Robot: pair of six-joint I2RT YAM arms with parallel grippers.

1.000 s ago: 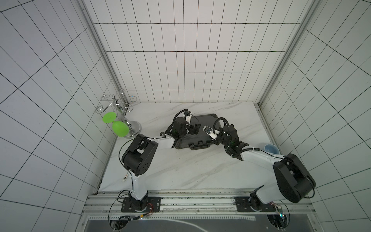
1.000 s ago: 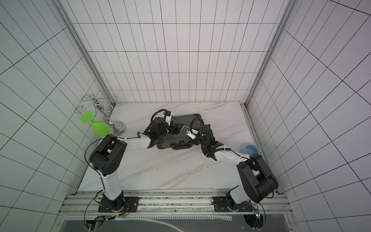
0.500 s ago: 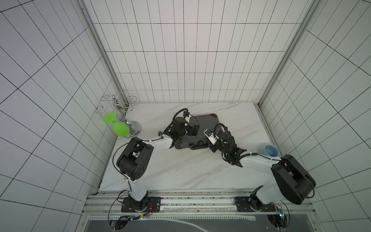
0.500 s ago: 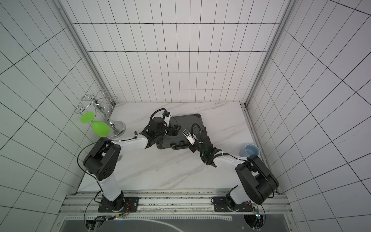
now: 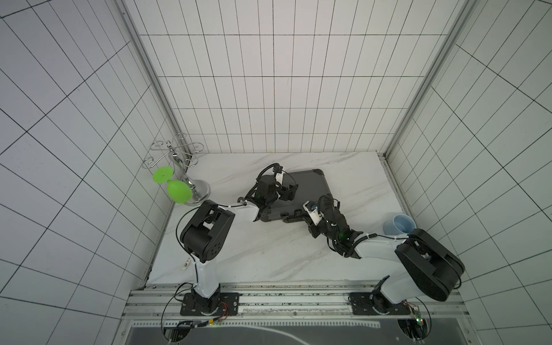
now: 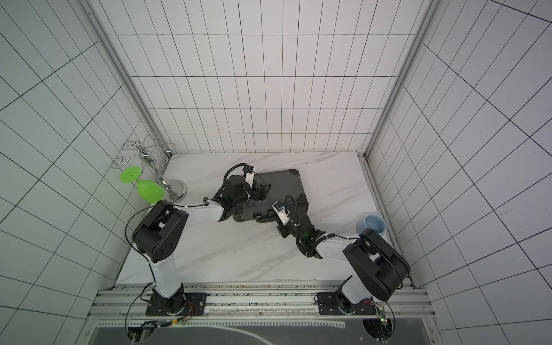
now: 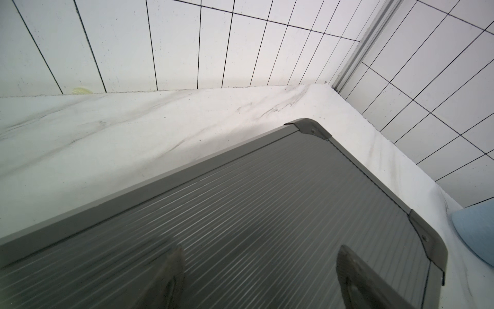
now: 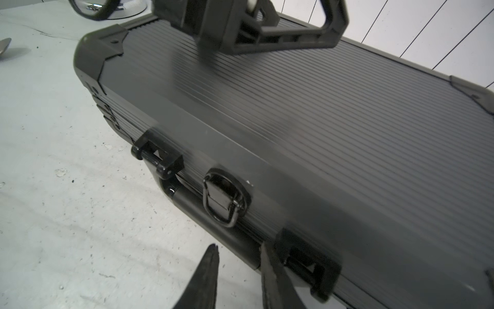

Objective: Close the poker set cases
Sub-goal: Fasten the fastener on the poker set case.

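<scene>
While the shut case (image 5: 310,185) lies flat on the table (image 5: 268,248), the left hand (image 7: 260,250) is over it, open and empty, and the right hand (image 8: 238,247), open a little, is by its front latch (image 8: 307,263).

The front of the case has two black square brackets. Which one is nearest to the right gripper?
The bracket directly beside the right gripper. The other bracket lies farther away, beyond the ring latch.

The left claw (image 7: 260,251) hangs spread wide, the right claw (image 8: 238,248) low, narrowly parted.
</scene>
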